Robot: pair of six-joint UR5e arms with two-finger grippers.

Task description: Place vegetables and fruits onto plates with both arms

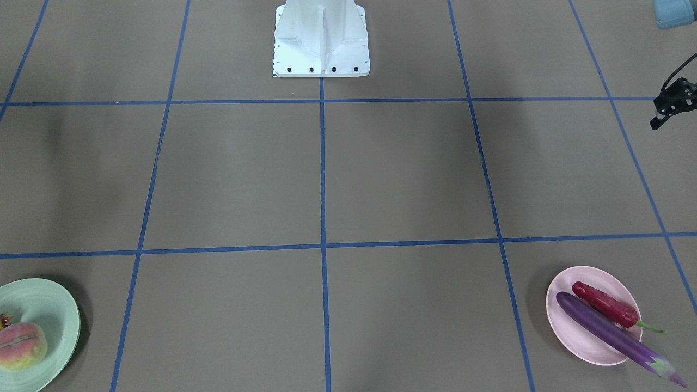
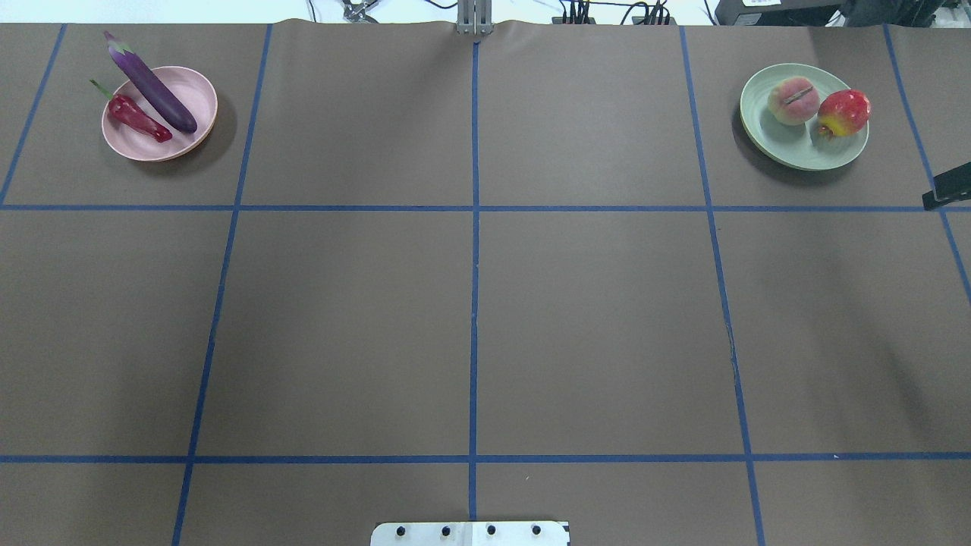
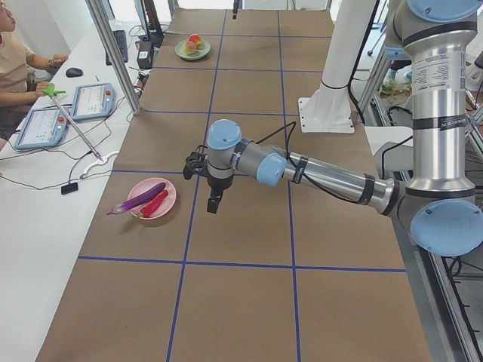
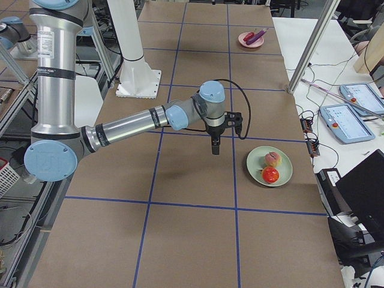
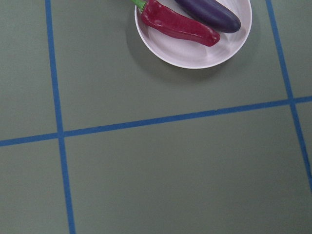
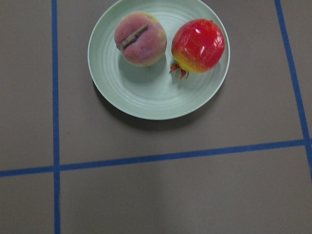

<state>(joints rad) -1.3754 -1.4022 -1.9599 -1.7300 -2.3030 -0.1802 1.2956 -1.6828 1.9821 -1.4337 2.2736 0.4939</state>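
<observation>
Left end effector, right end effector: both open. Judged eggplant glossy, likely slippery; best taken mid-body.

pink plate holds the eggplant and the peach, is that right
No. The pink plate holds the eggplant and the chili pepper, not the peach. The overhead exterior view shows the peach on the green plate, beside the red-orange fruit.
</observation>
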